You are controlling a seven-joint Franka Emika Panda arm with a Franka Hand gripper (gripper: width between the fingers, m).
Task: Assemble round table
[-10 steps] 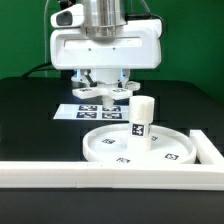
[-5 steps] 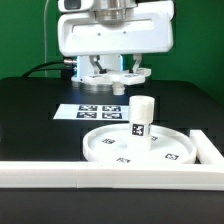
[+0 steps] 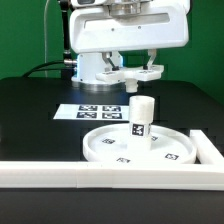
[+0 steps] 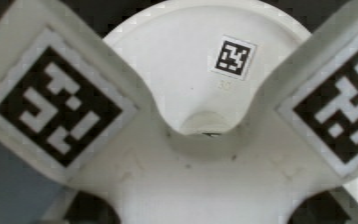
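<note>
1. The gripper [image 3: 130,69] hangs high above the black table [image 3: 30,120], closed on the cross-shaped base piece [image 3: 149,71]. That piece is clear of the table under the hand.
2. In the exterior view the fingers are hard to make out. The base piece's white lobes cover them, and the top of the arm is cut off by the frame edge.
3. The wrist view is filled by two arms of the base piece [image 4: 194,175] spreading in a V, each with a large black-and-white tag. The right tag is cut off at the picture's side and both are blurred.
4. Between those arms shows a white rounded surface [image 4: 167,55] with one small tag. I cannot tell whether it is the disc's floor or the leg.
5. The round disc [image 3: 90,150] lies flat on the table near the long white border wall [image 3: 60,175].
6. The cylinder leg [image 3: 141,117] stands upright inside the disc, below the held piece and apart from it.
7. The leg's foot hides part of the disc's floor. The tags on that floor are too small to read.
8. The marker board [image 3: 95,110] lies flat behind the disc. Its end toward the exterior view's right is covered by the leg.
</note>
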